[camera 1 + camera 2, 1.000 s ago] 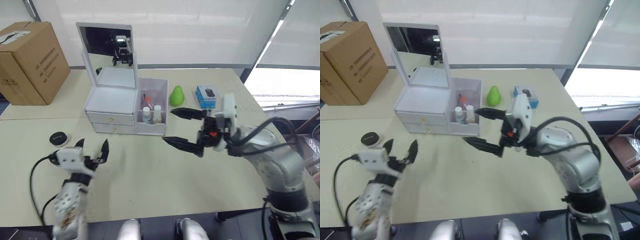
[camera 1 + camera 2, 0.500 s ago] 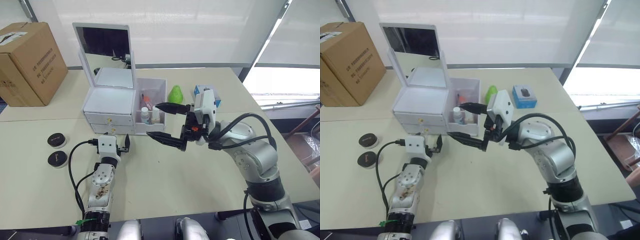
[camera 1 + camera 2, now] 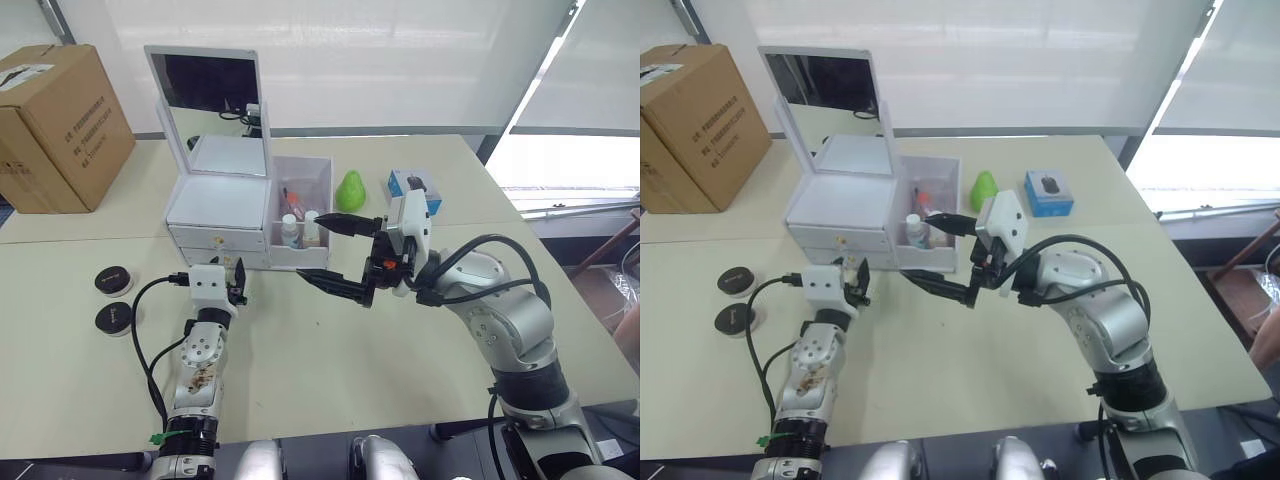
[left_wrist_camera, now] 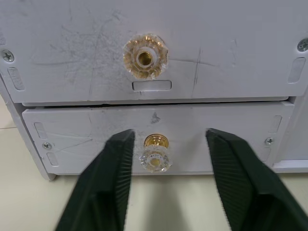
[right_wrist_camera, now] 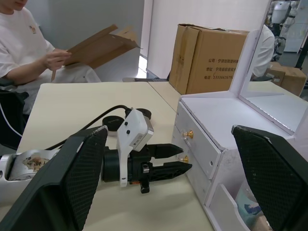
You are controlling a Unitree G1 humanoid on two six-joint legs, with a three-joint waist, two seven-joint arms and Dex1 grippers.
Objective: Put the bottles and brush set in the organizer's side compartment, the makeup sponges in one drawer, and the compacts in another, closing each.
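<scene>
The white organizer [image 3: 215, 205] with its upright mirror [image 3: 205, 85] stands at the table's back, both drawers shut. Its side compartment [image 3: 305, 195] holds two white-capped bottles [image 3: 291, 228] and a reddish brush set [image 3: 293, 196]. My left gripper [image 3: 236, 272] sits at the lower drawer's front. In the left wrist view its fingers [image 4: 113, 173] stand on either side of the lower gold knob [image 4: 156, 153] with small gaps. My right gripper [image 3: 310, 250] hovers wide open before the side compartment. Two black-lidded compacts [image 3: 113, 279] lie at the left. The makeup sponges are out of view.
A brown cardboard box [image 3: 60, 125] stands at the back left. A green pear-shaped object [image 3: 351, 190] and a small blue box [image 3: 412, 190] sit right of the organizer. A seated person [image 5: 29, 53] holding cardboard appears beyond the table in the right wrist view.
My left arm has come in from the front left to the organizer's lower drawer, and its fingers have narrowed around the knob. The right gripper has stayed open and drifted toward the organizer.
</scene>
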